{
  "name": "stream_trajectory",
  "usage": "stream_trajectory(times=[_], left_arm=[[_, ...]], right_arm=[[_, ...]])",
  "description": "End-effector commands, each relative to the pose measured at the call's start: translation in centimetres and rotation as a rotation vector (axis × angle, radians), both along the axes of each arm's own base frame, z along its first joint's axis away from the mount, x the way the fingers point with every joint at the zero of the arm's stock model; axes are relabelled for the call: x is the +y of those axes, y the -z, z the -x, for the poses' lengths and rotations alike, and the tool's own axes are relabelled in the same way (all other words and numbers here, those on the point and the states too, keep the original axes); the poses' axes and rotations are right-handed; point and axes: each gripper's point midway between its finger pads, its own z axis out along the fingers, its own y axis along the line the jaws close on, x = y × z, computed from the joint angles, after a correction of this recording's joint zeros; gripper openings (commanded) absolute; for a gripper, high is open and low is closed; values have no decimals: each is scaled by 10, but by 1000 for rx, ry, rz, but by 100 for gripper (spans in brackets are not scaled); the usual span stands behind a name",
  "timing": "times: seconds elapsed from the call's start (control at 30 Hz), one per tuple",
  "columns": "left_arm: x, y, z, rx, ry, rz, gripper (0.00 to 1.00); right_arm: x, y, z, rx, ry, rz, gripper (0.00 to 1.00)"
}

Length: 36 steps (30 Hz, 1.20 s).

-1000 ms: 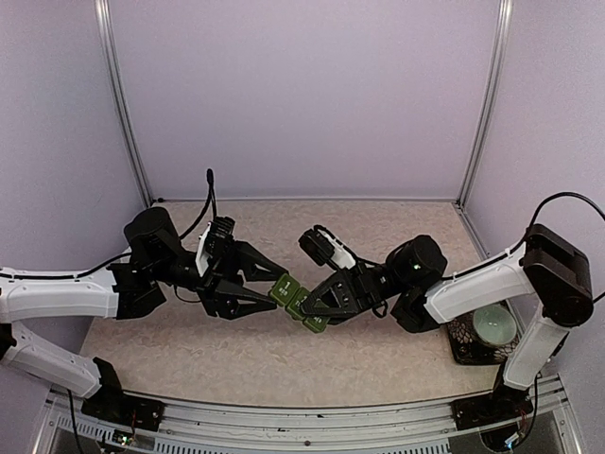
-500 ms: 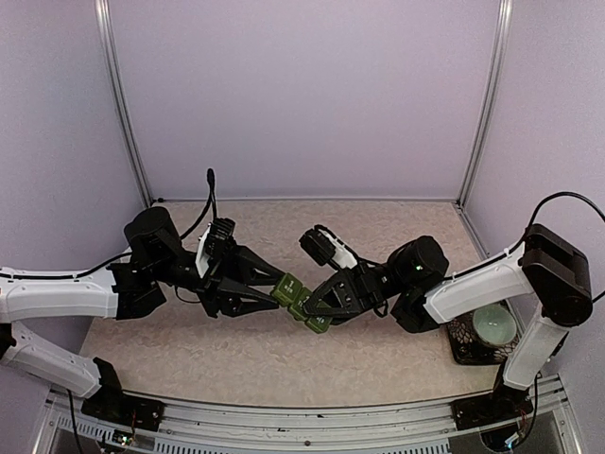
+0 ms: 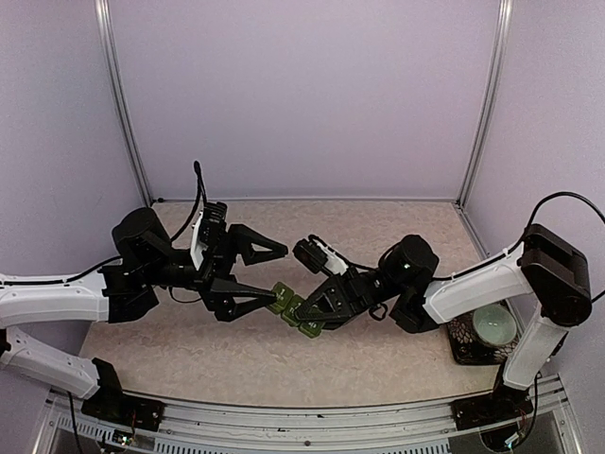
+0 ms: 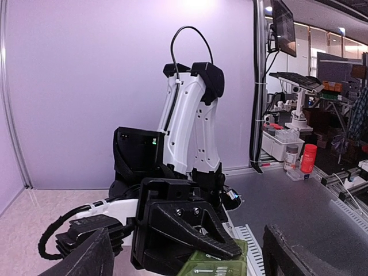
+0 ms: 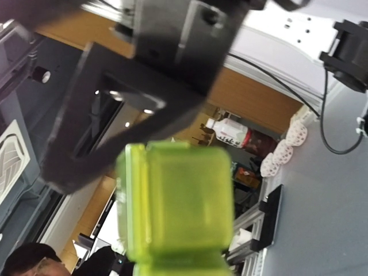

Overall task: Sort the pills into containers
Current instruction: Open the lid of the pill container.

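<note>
While the right gripper [image 3: 319, 305] is clamped on the containers [image 3: 289, 305] (a green strip of joined cells) over the middle of the table [image 3: 378, 227], the left gripper [image 3: 280, 276] is spread wide beside them; its lower finger ends just at the strip's free end; contact is unclear.

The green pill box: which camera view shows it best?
The top external view: nearly the whole pill box shows there, held in the right gripper. The right wrist view shows it close but blurred and cut off. The left wrist view shows only a part at the bottom edge.
</note>
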Motion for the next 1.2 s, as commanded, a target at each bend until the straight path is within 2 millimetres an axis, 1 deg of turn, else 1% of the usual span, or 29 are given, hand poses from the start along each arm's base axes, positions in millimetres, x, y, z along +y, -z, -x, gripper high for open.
stream_trajectory(times=[0.0, 0.13, 0.2, 0.23, 0.43, 0.63, 0.77, 0.87, 1.17], left_arm=[[1, 0, -11, 30, -76, -23, 87], [8, 3, -7, 35, -80, -47, 91], [11, 6, -4, 37, -80, -69, 98], [12, 8, -3, 37, -84, -83, 99], [19, 23, -2, 30, -130, -164, 99], [21, 29, 0, 32, -164, -183, 99], [18, 33, -3, 38, -174, -212, 99], [16, 40, -6, 46, -187, -243, 99], [12, 39, -22, 52, -265, -244, 99]], right_arm=[[3, -3, 4, -42, -16, 0, 0], [3, -3, 4, -54, -15, 14, 0], [3, -1, 4, -62, -14, 27, 0], [3, -1, 4, -63, -14, 32, 0], [1, -4, 3, -67, -21, 42, 0], [-1, -7, 2, -70, -26, 45, 0], [-1, -9, 2, -74, -27, 46, 0], [-2, -12, 2, -79, -23, 43, 0], [-2, -8, 4, -90, -32, 70, 0]])
